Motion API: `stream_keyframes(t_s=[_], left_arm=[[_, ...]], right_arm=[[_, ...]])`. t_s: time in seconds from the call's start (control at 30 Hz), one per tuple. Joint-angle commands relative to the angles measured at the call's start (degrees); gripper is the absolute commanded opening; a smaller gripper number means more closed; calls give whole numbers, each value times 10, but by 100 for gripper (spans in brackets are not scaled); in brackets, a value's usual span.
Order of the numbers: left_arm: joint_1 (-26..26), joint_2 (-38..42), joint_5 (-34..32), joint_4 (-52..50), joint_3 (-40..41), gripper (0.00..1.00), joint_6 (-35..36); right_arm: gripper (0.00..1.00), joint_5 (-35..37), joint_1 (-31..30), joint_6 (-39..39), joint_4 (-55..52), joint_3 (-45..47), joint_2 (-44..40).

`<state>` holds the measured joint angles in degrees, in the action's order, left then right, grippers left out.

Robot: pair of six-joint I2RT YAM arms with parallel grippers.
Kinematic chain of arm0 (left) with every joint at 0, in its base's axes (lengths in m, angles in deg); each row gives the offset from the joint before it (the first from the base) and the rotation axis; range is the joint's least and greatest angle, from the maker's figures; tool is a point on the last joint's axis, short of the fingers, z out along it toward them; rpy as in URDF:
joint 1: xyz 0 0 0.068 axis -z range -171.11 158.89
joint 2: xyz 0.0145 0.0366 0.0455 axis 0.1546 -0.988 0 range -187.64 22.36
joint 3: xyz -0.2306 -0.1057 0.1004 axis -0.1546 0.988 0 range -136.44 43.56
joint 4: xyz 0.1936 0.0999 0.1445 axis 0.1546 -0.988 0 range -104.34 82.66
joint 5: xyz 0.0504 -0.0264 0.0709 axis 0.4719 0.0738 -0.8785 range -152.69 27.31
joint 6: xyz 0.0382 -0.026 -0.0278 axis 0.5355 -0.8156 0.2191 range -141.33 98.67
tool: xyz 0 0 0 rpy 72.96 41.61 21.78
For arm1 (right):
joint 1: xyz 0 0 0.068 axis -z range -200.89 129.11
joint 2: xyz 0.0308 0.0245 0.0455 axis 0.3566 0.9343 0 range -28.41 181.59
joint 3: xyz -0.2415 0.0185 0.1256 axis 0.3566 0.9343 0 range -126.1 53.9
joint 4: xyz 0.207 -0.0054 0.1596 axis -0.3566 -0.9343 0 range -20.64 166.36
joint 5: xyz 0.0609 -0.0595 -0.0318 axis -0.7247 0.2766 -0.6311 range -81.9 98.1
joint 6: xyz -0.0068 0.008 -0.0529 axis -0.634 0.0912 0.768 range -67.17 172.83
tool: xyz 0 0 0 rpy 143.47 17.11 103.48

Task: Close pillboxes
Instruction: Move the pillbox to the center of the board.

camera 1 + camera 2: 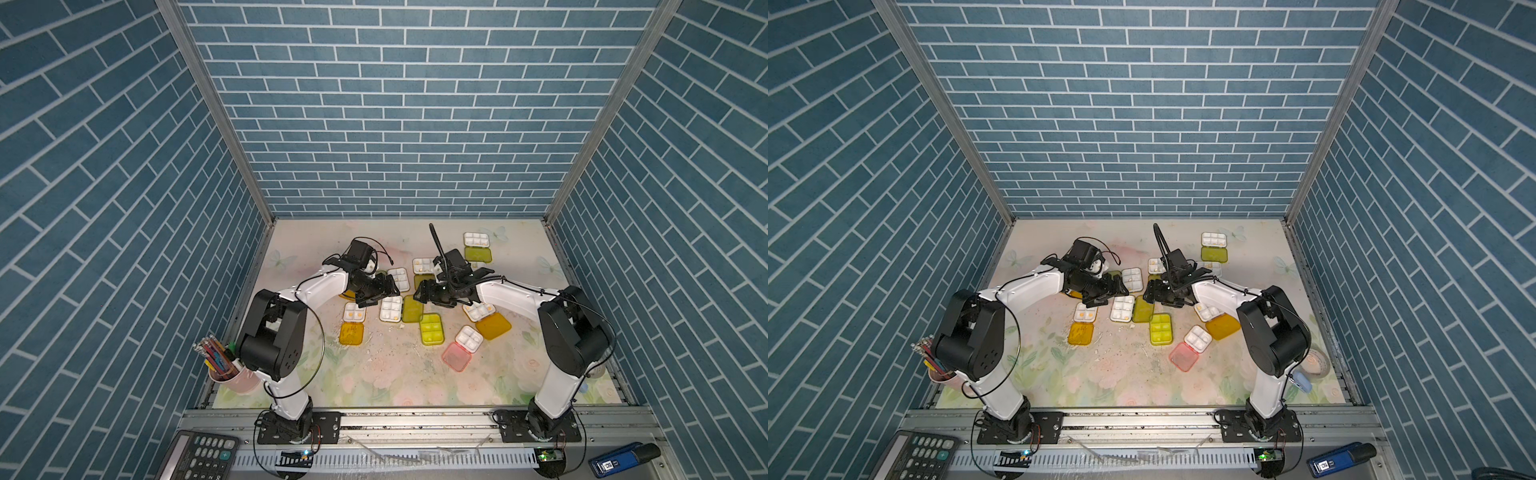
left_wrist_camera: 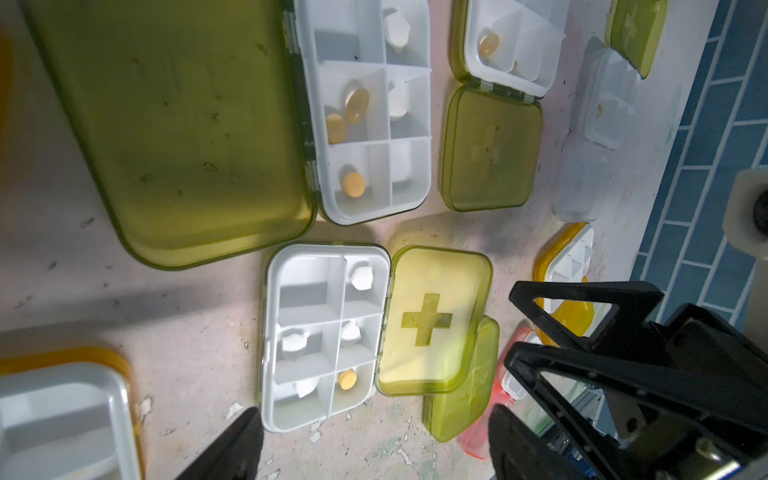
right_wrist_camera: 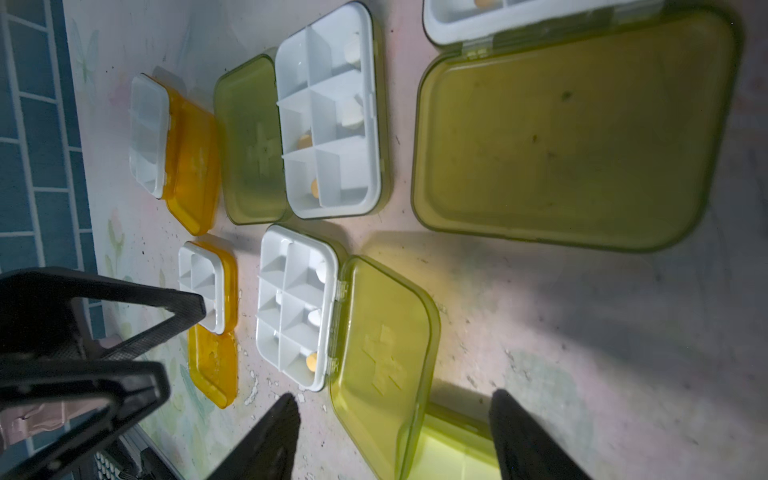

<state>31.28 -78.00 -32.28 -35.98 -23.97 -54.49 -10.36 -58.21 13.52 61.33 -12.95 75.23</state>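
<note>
Lying near left gripper (image 1: 384, 291), right gripper (image 1: 420, 293): open green-lidded pillbox (image 1: 390, 309).

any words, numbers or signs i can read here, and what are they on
"+" (raised cross, no letters): on the lime green lid of an open pillbox, in the left wrist view.
"+" (fainter cross): on a second, darker green lid.
Calculator: key marks too small to read.
Blue device: its white label is too blurred to read.
No words, brands or numbers are readable anywhere.
</note>
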Motion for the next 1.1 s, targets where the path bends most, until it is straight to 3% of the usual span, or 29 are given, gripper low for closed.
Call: stream_keyframes(t_s=[0.0, 0.4, 0.8, 1.07], left_arm=[[-4, -13, 13, 2, 1, 86, 8], [-24, -1, -7, 20, 12, 86, -10], [-49, 1, 25, 40, 24, 86, -30], [-48, -15, 35, 41, 24, 86, -31]], right_arm=[[74, -28, 2, -28, 22, -11, 19], [71, -101, 1, -63, 119, 15, 35], [69, -134, 0, -75, 129, -4, 32], [72, -45, 0, -31, 30, -14, 19]])
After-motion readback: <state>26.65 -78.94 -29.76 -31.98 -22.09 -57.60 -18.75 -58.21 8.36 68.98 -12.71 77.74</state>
